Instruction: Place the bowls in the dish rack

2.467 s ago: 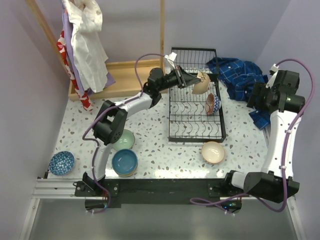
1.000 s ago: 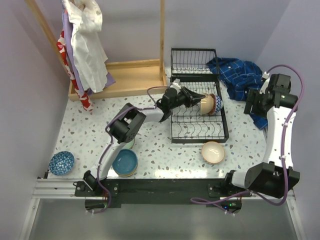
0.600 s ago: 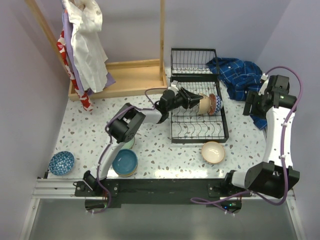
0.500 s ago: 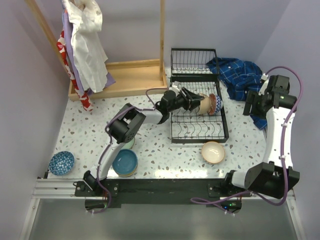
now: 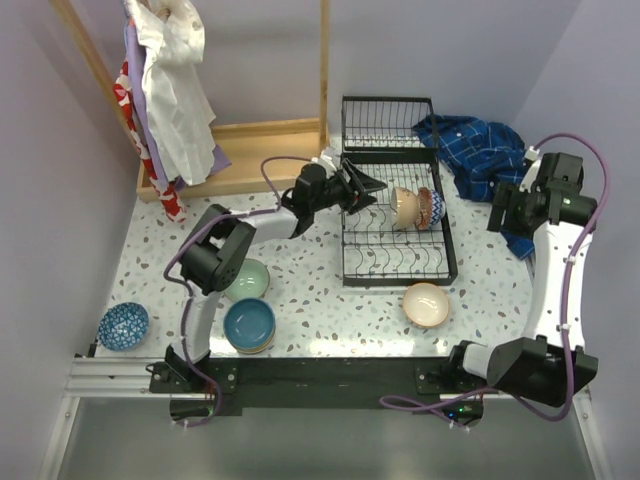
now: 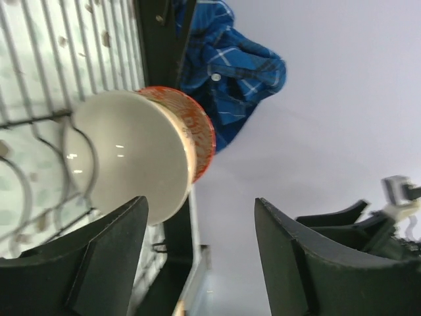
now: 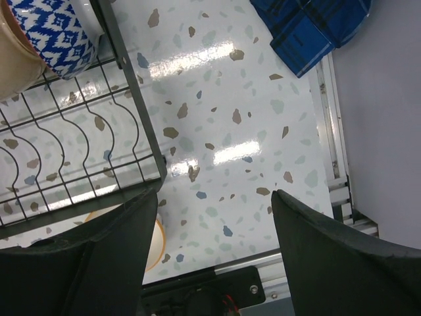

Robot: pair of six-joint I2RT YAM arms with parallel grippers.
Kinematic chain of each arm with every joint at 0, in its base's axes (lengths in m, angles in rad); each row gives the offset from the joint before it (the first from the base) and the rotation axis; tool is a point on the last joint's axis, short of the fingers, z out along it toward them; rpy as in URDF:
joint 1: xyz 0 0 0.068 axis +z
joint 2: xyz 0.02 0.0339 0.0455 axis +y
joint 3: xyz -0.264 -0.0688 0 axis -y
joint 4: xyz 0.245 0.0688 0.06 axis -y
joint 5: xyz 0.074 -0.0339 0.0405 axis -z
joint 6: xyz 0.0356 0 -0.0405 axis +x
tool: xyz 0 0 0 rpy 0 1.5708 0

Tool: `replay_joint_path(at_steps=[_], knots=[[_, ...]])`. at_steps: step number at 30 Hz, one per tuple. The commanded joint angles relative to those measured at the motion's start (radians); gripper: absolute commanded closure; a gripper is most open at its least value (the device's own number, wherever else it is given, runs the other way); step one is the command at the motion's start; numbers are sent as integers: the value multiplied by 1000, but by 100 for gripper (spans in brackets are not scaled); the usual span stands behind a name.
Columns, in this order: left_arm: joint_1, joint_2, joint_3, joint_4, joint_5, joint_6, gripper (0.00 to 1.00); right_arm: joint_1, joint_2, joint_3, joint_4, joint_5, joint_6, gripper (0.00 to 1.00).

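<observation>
Dish rack (image 5: 392, 256) contains two bowls on edge, touching: cream bowl (image 5: 404, 207) and patterned bowl (image 5: 428, 207). Left gripper (image 6: 200, 217) — jaws wide apart, empty, just beside the cream bowl. Right gripper (image 7: 212, 205) — spread, empty. Beige bowl (image 5: 426, 304) on table (image 5: 310, 295), outside rack.

Left wrist view: the cream bowl (image 6: 125, 155) hides most of the red-rimmed bowl (image 6: 198, 128) at its 2 o'clock.

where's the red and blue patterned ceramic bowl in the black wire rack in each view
Top external: patterned bowl on edge, right side of the dish rack.
Left wrist: only its red-orange rim, behind the cream bowl.
Right wrist: top left corner, blue-and-white outside.
Shared landmark: the blue plaid shirt.
</observation>
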Motion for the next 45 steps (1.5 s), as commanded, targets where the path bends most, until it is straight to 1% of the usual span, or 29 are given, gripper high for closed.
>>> replay_joint_path(at_steps=[1,2,3,5,6,8,9,10,11,12,13,14,15,16,17,18,19,21,22,24,26,30,35,40,45], knots=[[42,-114,-38,-182,63,251,29,-5,-48,36,-24,-21,-32,26],[49,-140,-47,-207,71,297,29,-4,-65,41,-27,-29,-43,26],[54,-194,-66,-230,78,415,29,-5,-76,46,-30,-33,-55,25],[56,-249,-72,-290,129,570,31,-5,-97,50,-31,-73,-103,25],[53,-307,-67,-313,147,736,31,-4,-125,49,-31,-90,-120,25],[30,-355,-60,-363,253,895,32,-5,-148,41,-42,-151,-152,27],[19,-374,0,-414,284,1048,32,-4,-157,39,-68,-171,-155,27],[-13,-375,38,-551,331,1131,32,-5,-159,39,-80,-187,-142,27],[-35,-369,81,-645,356,1223,32,-5,-159,41,-94,-185,-125,27],[-59,-351,173,-735,376,1429,33,-4,-159,42,-108,-178,-103,27],[-110,-348,201,-868,394,1522,33,-5,-163,55,-111,-175,-61,27],[-137,-345,216,-918,390,1610,33,-7,-170,64,-111,-176,-43,26],[-162,-348,226,-949,379,1729,33,-10,-177,76,-105,-182,-25,26],[-206,-345,232,-1006,375,1784,33,-10,-186,108,-102,-184,1,25],[-227,-339,246,-1043,367,1839,33,-10,-188,128,-99,-187,12,25],[-248,-313,281,-1084,353,1944,33,-10,-187,148,-102,-176,20,25],[-289,-299,302,-1168,330,1995,33,-10,-185,167,-100,-168,21,25],[-325,-251,363,-1242,310,2119,33,-11,-187,202,-94,-150,21,25],[-354,-237,379,-1282,289,2146,33,-10,-190,207,-93,-121,23,24],[-394,-207,402,-1296,269,2203,34,-13,-196,205,-88,-98,21,24],[-424,-185,410,-1272,227,2218,34,-16,-205,199,-86,-64,21,23],[-501,-130,440,-1275,209,2244,36,-16,-217,179,-91,-49,20,23],[-556,-67,460,-1273,201,2243,40,-19,-213,177,-82,-38,58,20],[-576,-13,482,-1275,189,2232,44,-21,-187,191,-79,-38,61,20],[-587,26,483,-1256,168,2211,46,-24,-187,178,-74,-49,70,20]])
